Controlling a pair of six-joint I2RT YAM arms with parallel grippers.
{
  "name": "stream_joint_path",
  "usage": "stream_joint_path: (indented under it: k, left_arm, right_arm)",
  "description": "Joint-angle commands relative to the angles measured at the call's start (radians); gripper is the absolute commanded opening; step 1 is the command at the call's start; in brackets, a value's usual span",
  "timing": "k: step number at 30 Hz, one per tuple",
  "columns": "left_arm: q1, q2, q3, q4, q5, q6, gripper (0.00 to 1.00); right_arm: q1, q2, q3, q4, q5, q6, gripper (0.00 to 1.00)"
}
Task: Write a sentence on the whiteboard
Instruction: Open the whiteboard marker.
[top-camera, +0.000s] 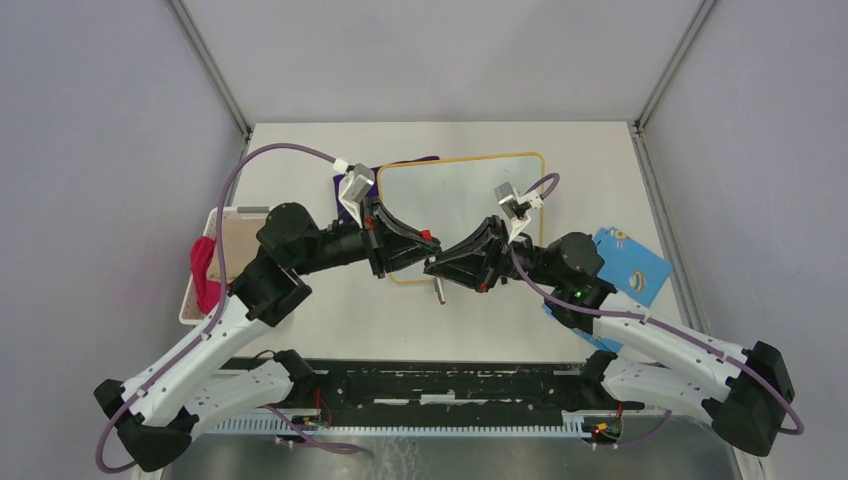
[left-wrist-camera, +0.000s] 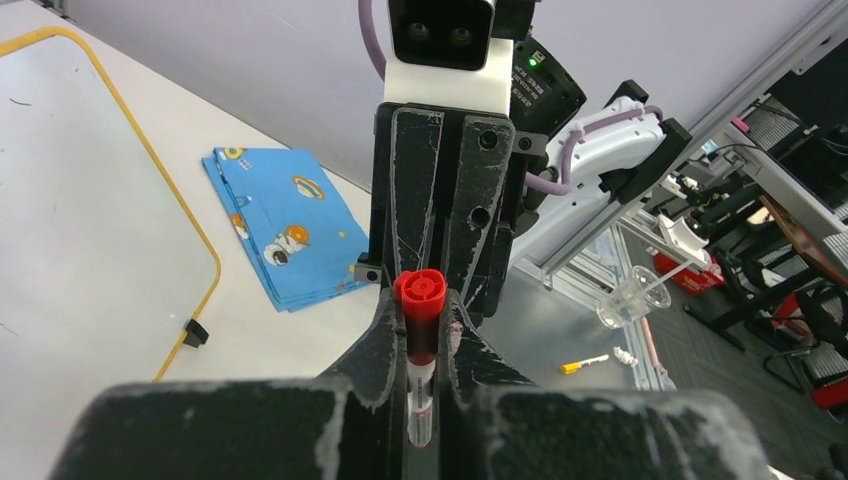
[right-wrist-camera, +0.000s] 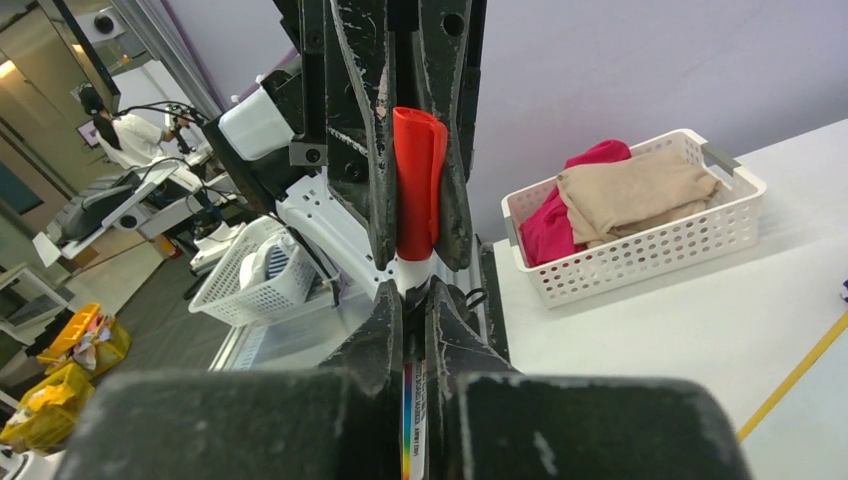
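Status: both arms meet just above the near edge of the whiteboard (top-camera: 460, 185), which lies flat at the far middle of the bench (top-camera: 400, 330).

Left jaws: closed on the marker (right-wrist-camera: 418, 180). Right jaws: closed on the same marker from the opposite side. In the right wrist view the red cap sits between my left fingers (right-wrist-camera: 360, 150) and the white barrel runs back into my right jaws. The left wrist view is cramped, so I hold that split loosely.

Cap looks seated on the barrel. Judged step: pulling the cap off.

Board surface: no red writing that I can make out, so no part of the sentence is down yet.

Remaining: uncap, bring the tip to the board, write every word.

Blue cloth (top-camera: 632, 262) lies right of the board, the basket (top-camera: 232, 215) left.
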Motion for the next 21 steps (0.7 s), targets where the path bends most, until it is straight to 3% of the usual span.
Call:
stream_joint_path:
  k: [1, 7, 21]
  left_arm:
    - [-0.004, -0.008, 0.013, 0.032, -0.020, -0.007, 0.02]
    - [-0.003, -0.056, 0.029, 0.032, -0.129, -0.003, 0.02]
    - [-0.003, -0.096, 0.012, 0.060, -0.217, -0.051, 0.02]
  right_arm:
    - [0.005, -0.029, 0.004, 0.019, -0.018, -0.034, 0.00]
    - [0.004, -0.113, -0.077, -0.063, 0.010, -0.096, 0.00]
    - [0.005, -0.250, -0.153, -0.169, 0.103, -0.144, 0.00]
